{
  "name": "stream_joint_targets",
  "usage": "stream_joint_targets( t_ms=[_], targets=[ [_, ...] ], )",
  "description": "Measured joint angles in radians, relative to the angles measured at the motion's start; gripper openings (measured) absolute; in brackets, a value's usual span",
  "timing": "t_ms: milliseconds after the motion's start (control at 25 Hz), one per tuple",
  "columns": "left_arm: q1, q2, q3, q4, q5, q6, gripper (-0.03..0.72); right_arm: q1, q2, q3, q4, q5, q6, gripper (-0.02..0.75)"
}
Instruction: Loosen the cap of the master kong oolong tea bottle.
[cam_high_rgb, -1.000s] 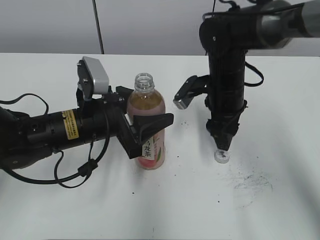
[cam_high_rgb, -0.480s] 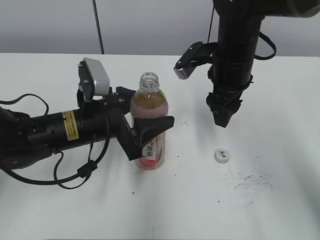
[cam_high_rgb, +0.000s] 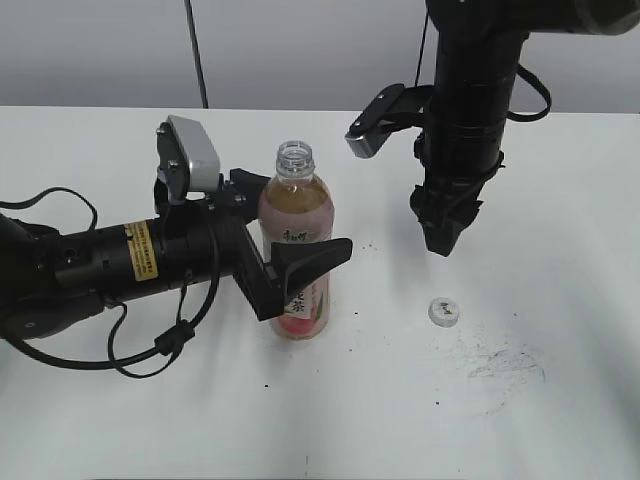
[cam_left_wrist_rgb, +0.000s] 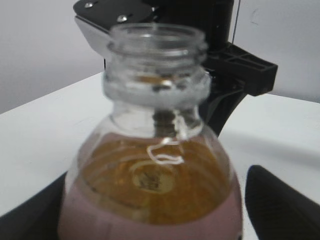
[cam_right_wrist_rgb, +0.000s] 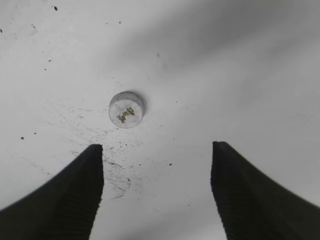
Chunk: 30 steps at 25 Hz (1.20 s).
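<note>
The master kong oolong tea bottle (cam_high_rgb: 294, 230) stands upright on the white table with its neck open and no cap on it. It fills the left wrist view (cam_left_wrist_rgb: 155, 170). My left gripper (cam_high_rgb: 300, 222) lies sideways with its jaws on either side of the bottle's body, and a gap shows at one jaw (cam_left_wrist_rgb: 155, 212), so it is open. The cap (cam_high_rgb: 442, 312) lies on the table to the right of the bottle. My right gripper (cam_high_rgb: 440, 240) hangs open and empty above it, with the cap just ahead of the jaws (cam_right_wrist_rgb: 156, 190) in the right wrist view (cam_right_wrist_rgb: 126, 109).
The left arm's body and cables (cam_high_rgb: 110, 265) lie across the left of the table. Dark scuff marks (cam_high_rgb: 505, 365) stain the table right of the cap. A grey wall runs behind the table's far edge.
My right gripper let go of the cap on the table and rose straight up. My left jaws spread slightly off the bottle, which shifted a little.
</note>
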Motion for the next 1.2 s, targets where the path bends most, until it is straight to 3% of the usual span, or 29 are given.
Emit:
stream_joint_targets(
  t_ms=[760, 1200],
  targets=[
    [0.027, -0.002, 0.0, -0.011, 0.002, 0.003, 0.585, 0.0, 0.0, 0.0, 0.022, 0.001, 0.002, 0.504],
    [0.027, -0.149, 0.0, 0.003, 0.001, 0.003, 0.585, 0.0, 0.0, 0.0, 0.03, 0.001, 0.005, 0.504]
  ],
)
